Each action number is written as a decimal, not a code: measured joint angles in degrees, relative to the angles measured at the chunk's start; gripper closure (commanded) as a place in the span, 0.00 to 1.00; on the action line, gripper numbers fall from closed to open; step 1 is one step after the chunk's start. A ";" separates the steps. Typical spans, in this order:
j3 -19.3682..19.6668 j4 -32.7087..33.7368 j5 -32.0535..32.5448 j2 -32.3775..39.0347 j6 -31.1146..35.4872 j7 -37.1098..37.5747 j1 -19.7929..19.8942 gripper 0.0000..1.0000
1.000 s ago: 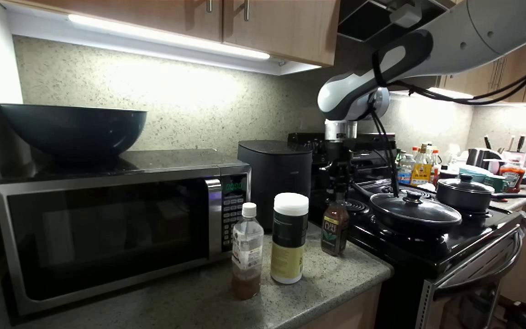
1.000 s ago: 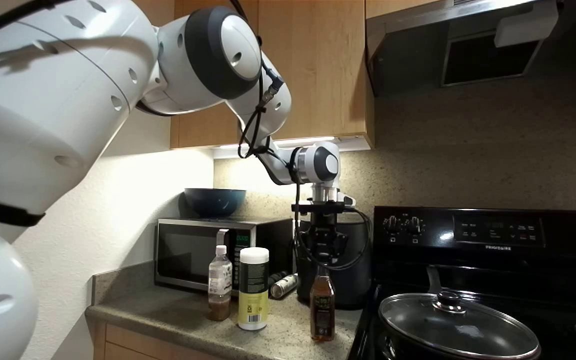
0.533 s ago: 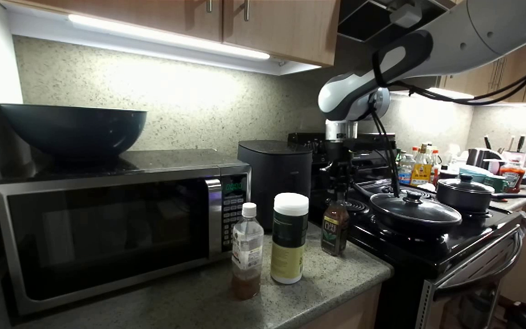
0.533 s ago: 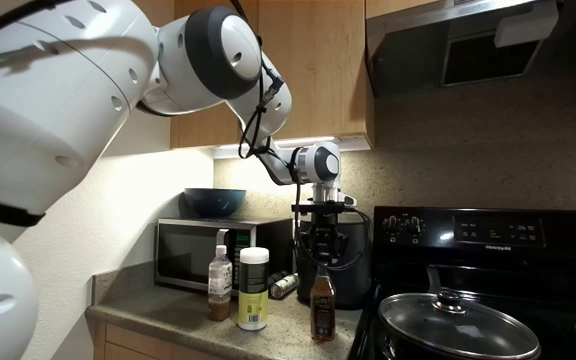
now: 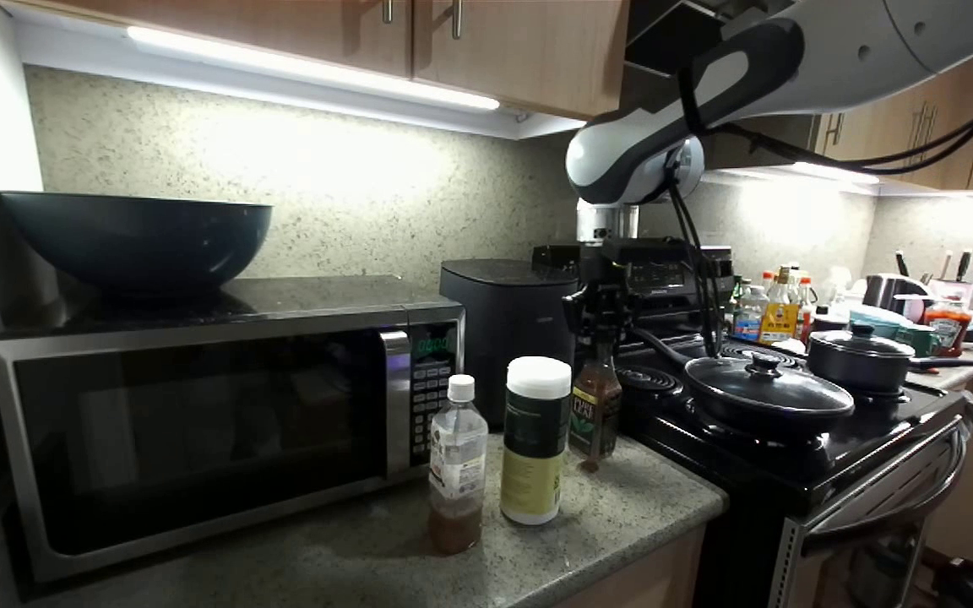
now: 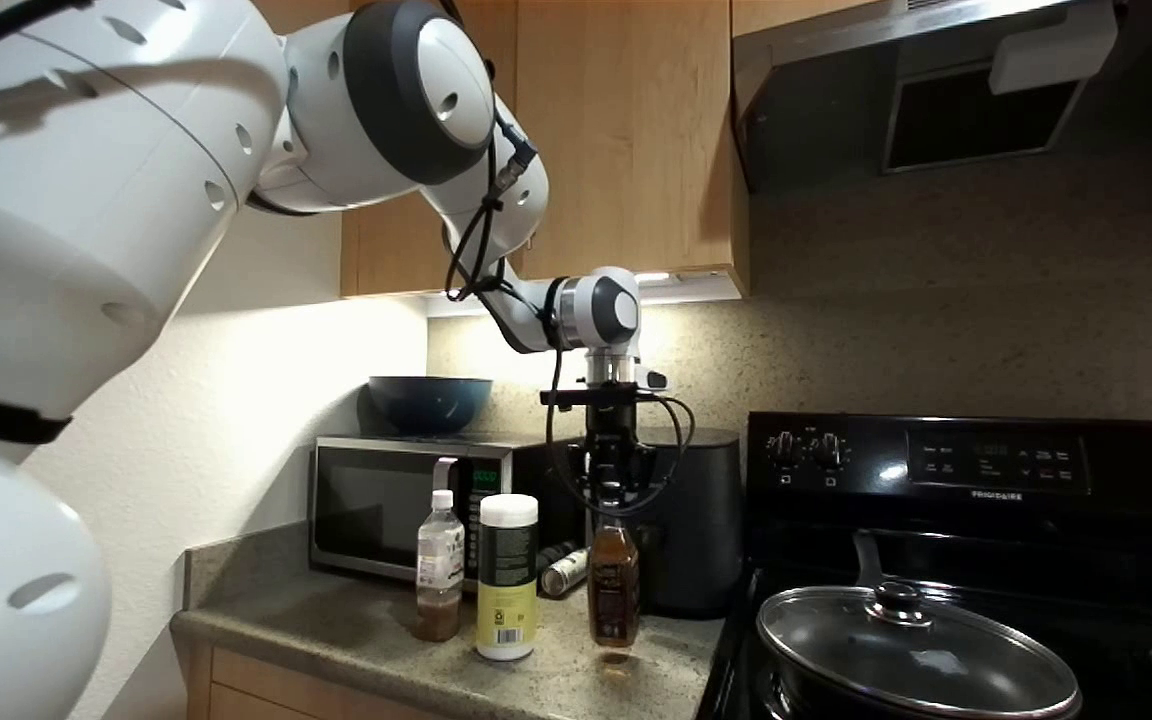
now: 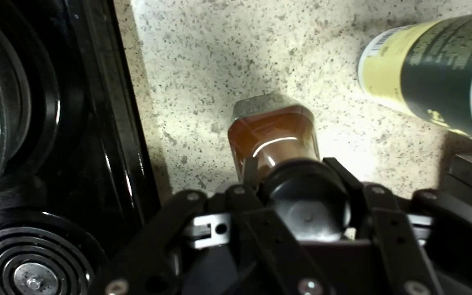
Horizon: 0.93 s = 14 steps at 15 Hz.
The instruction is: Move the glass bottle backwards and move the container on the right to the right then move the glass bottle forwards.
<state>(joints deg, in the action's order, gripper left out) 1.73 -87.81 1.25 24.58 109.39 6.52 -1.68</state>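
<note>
1. The gripper is clasping the glass bottle around its capped neck, low in the middle of the wrist view.
2. In an exterior view the glass bottle is hanging upright directly beneath the gripper, lower centre of the frame; counter is showing under its base, so it is probably being held just clear of it.
3. The container is standing just left of the glass bottle in both exterior views, a black appliance behind. Backing the glass bottle away, likely the step in hand, is turning on missing both.
4. In an exterior view the container is meeting the glass bottle's outline, hiding any gap; the wrist view is showing speckled counter between them, the container sitting upper right.
</note>
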 measured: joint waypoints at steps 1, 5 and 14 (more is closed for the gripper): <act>-0.09 -0.20 0.33 -0.65 0.00 1.13 -1.01 0.82; -0.73 -0.29 0.76 -2.04 0.13 3.18 -3.60 0.82; -1.43 -0.29 0.49 -2.04 4.09 5.74 -4.48 0.82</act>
<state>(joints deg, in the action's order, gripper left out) 0.30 -88.11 1.74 22.53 113.48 12.26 -6.17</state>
